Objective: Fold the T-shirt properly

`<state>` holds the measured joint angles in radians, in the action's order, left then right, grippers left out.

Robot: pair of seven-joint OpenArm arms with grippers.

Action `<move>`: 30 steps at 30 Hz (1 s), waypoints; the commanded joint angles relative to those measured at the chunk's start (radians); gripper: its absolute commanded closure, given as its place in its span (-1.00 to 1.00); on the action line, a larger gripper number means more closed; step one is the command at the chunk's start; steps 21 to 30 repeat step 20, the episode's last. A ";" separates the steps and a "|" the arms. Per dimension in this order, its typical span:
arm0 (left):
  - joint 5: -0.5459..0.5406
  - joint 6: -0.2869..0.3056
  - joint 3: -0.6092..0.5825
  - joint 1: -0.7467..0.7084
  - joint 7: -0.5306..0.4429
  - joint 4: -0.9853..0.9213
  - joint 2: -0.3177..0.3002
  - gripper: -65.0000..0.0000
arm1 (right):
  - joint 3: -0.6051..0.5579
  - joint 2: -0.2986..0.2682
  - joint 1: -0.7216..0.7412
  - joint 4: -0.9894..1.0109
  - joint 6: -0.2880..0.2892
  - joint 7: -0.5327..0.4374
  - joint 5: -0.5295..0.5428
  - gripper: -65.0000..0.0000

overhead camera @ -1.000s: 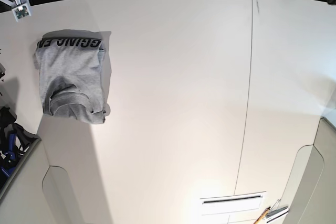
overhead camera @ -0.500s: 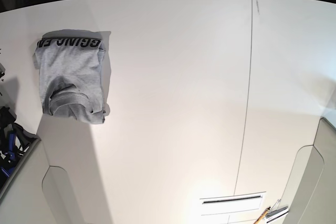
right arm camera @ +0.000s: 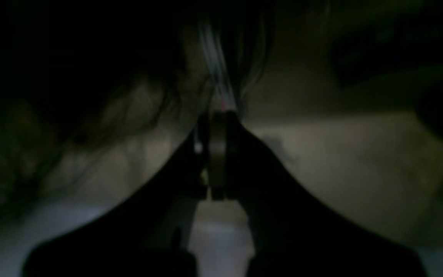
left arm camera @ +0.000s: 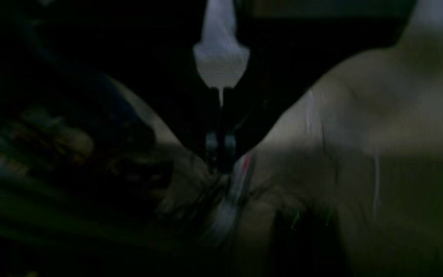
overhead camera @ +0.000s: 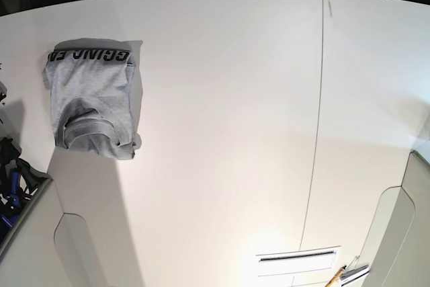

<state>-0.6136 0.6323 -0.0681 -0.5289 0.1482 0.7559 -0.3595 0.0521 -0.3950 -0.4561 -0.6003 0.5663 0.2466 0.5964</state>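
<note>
White table (overhead camera: 228,132), folded T-shirt (overhead camera: 91,102) left.

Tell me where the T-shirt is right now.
In the base view, the T-shirt lies folded at the table's upper left, near its left edge, lettering at its top.

Both wrist views dark, blurred; lettering (overhead camera: 91,55) visible in the base view.

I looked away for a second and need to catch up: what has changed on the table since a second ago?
The arm part seen at the top left corner of the base view a second ago has withdrawn out of frame. Nothing was taken hold of or let go; both grippers, left and right, are shut and empty. The folded T-shirt lies unmoved on the table, lettering along its far edge.
</note>
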 commanded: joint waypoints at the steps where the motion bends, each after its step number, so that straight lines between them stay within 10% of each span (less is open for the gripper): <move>1: 0.055 0.006 -0.010 0.015 -0.023 -0.013 0.018 1.00 | -0.015 0.001 0.027 0.040 -0.015 0.006 -0.006 1.00; 12: 0.375 -0.284 -0.025 0.246 -0.071 -0.088 0.161 1.00 | -0.142 0.070 0.348 0.205 -0.294 -0.065 -0.140 1.00; 30: 0.396 -0.323 -0.025 0.284 -0.074 -0.088 0.140 1.00 | -0.142 0.097 0.400 0.200 -0.301 -0.064 -0.170 1.00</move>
